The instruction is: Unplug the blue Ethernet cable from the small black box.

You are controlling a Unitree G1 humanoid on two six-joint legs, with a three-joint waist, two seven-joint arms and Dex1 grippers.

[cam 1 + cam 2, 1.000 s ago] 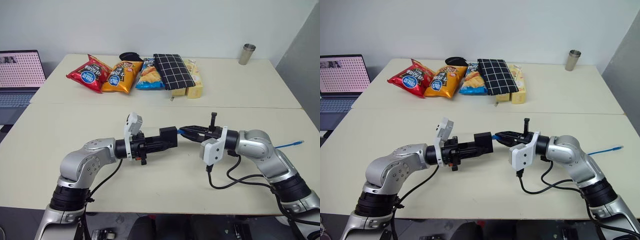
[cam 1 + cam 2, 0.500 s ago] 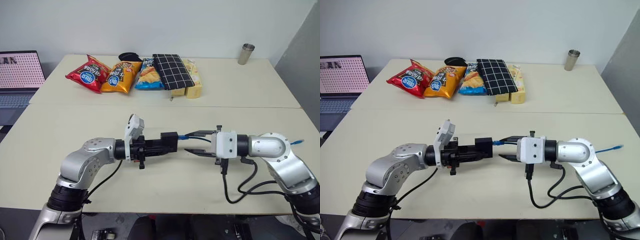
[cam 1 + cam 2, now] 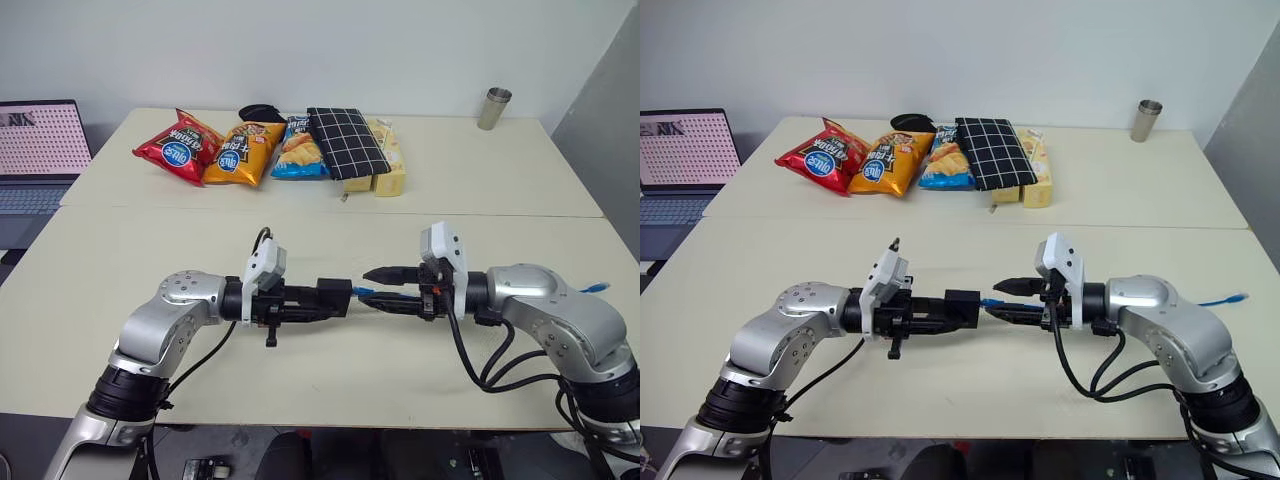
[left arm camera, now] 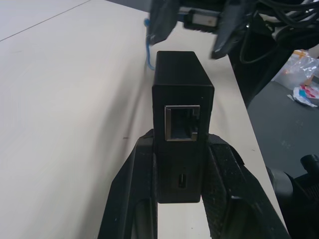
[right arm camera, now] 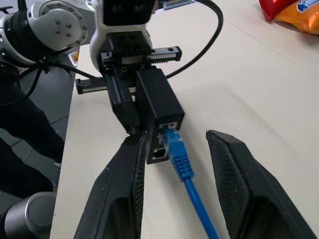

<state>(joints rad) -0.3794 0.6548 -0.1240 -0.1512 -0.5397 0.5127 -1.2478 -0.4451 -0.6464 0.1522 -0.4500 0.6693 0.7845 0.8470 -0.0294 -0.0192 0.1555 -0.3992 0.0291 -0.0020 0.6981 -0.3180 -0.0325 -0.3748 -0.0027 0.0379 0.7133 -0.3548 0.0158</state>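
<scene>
The left gripper (image 4: 180,164) has its jaws closed tight on the small black box (image 4: 182,99), held level above the bench (image 3: 140,260) and pointing toward the robot's right. The left wrist view shows the box's near end face, with an empty network socket and a small slot under it. The right wrist view shows the opposite face, where the blue Ethernet cable (image 5: 180,159) has its plug seated in a socket.

The right gripper (image 5: 177,189) faces the box from the other side with its jaws partly open. The two fingers (image 5: 122,194) stand either side of the plug and cord without pressing them; both fingertips stand a little short of the box. From the head views the grippers meet tip to tip over the front bench. The cord's far end (image 3: 597,286) shows beyond the right arm.

Across the seam, on the rear bench, lie three chip bags (image 3: 226,152), a black white-checked pouch (image 3: 346,143) and a metal cup (image 3: 493,107). A laptop (image 3: 38,150) stands at the left.
</scene>
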